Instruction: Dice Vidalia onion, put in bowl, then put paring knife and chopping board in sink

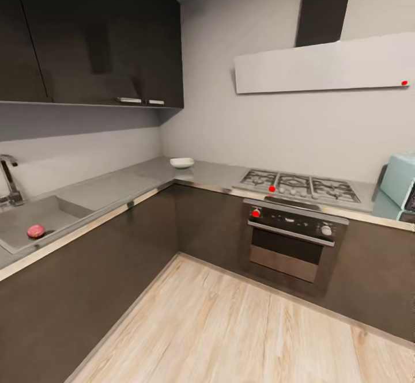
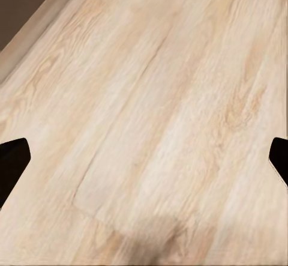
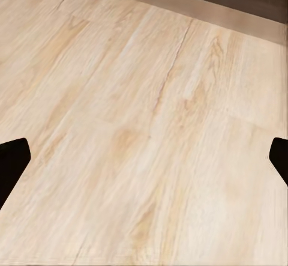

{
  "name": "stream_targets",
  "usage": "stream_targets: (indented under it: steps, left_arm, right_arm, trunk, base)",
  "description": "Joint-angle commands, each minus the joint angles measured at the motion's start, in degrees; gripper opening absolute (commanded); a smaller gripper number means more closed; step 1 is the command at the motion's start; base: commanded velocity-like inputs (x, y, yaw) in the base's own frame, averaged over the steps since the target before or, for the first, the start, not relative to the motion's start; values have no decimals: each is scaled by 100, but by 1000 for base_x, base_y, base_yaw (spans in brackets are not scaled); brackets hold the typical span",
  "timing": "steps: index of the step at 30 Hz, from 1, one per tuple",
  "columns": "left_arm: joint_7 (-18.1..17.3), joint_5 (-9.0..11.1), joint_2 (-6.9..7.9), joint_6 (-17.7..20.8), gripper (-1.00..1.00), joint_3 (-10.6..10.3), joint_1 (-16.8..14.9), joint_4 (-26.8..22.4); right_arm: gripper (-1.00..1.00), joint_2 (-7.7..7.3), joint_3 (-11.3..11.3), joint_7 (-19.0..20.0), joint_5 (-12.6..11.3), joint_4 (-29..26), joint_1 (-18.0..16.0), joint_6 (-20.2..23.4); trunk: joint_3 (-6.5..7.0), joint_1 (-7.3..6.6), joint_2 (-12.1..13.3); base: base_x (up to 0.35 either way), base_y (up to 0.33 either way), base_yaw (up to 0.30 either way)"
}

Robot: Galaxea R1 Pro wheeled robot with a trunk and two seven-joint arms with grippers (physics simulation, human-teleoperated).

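Vidalia onion (image 1: 36,231) lies in the sink (image 1: 63,205); both grippers, spread wide, apparently hang over wooden floor (image 2: 156,98).

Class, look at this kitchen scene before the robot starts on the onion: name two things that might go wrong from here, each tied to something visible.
1. The Vidalia onion is small and round, lying in the sink close to its front wall; it may roll away from a grasp.
2. The bowl sits in the far corner of the countertop, well away from the sink, so diced bits might spill when carried.

L end effector (image 2: 144,158) & R end effector (image 3: 144,158): fingers wide apart, empty.
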Motion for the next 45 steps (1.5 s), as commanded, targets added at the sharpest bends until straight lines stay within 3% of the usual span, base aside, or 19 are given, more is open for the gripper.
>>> stream_targets:
  steps: [1,9,29,45]
  left_arm:
    - [2,1,0,-6,100,4,3,-9]
    - [2,3,0,-9,100,4,3,-9]
    - [2,0,0,-7,100,4,3,-9]
    - [2,-1,0,-5,100,2,3,-9]
  right_arm:
    - [100,2,5,-24,6,2,-4,-13]
    - [100,2,5,-24,6,2,-3,-13]
    - [100,1,5,-24,6,2,-4,-13]
    - [100,2,12,-24,6,2,-2,-13]
  trunk:
    - [2,3,-2]
    - [19,3,-2]
    - [24,3,-2]
    - [113,3,-2]
  base:
    - [243,0,-195]
    - [231,53,-66]
    - [204,210,-9]
    - [233,131,-176]
